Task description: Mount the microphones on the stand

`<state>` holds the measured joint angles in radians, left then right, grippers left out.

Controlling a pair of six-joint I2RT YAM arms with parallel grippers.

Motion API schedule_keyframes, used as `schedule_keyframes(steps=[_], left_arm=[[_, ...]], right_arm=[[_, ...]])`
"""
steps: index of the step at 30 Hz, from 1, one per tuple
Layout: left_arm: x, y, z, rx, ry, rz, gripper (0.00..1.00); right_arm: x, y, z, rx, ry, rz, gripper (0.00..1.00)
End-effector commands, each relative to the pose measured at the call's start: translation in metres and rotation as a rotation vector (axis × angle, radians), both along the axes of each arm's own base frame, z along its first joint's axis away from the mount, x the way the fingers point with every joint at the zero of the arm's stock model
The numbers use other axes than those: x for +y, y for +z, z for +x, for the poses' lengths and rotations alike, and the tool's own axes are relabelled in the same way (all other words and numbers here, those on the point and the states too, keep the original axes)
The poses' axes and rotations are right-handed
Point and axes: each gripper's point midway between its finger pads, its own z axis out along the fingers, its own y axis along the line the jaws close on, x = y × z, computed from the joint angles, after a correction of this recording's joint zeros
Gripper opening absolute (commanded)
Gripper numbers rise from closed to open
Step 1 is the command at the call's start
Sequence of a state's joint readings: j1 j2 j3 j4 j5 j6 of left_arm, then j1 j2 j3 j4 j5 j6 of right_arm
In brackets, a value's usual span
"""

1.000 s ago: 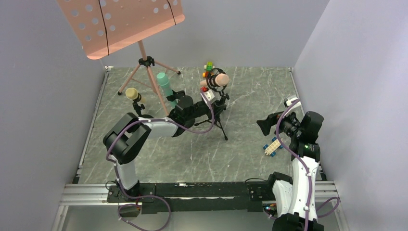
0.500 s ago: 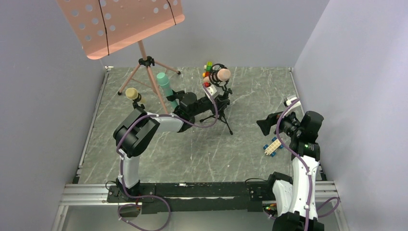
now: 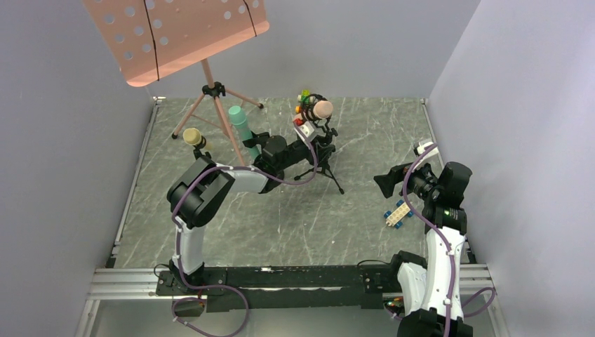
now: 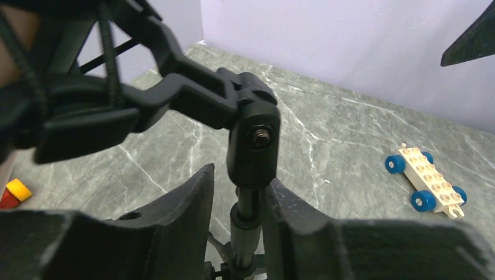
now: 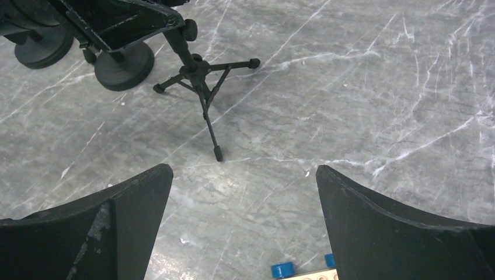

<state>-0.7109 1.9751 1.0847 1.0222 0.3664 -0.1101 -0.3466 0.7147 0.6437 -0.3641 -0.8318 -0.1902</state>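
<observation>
While the right end effector (image 5: 244, 186) gapes, the left end effector (image 4: 238, 192), slightly parted, straddles the stand pole (image 4: 243, 230); the salmon-pink microphone (image 3: 323, 109) atop, at twelve o'clock, has edged toward one o'clock.

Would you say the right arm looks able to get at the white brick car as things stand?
Probably yes: the white brick car lies close under the open right pincer, with nothing between them.
</observation>
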Motion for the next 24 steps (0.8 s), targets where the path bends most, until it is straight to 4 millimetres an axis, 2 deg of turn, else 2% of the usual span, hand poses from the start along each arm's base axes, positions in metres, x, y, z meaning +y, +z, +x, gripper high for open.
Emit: schedule_keyframes(steps=[1,11,17,20,22,24], left_arm=[[0.004,-0.008,0.000,0.022,0.016,0.000,0.45],[0.017,-0.002,-0.018,0.015,0.042,0.007,0.81],[0.018,-0.001,-0.043,0.000,0.015,0.060,0.90],[0.025,0.003,-0.055,0.013,0.023,0.072,0.92],[0.029,0.003,-0.066,0.018,0.025,0.102,0.99],[0.034,0.005,-0.077,0.020,0.031,0.135,0.99]], right_arm=[[0.001,0.006,0.003,-0.031,0.015,-0.002,1.00],[0.001,0.005,0.003,-0.028,0.023,-0.002,1.00],[0.003,0.004,0.002,-0.026,0.037,-0.003,1.00],[0.004,0.003,0.001,-0.025,0.047,-0.008,1.00],[0.004,0.002,0.001,-0.025,0.054,-0.009,1.00],[0.005,0.002,0.000,-0.025,0.063,-0.013,1.00]])
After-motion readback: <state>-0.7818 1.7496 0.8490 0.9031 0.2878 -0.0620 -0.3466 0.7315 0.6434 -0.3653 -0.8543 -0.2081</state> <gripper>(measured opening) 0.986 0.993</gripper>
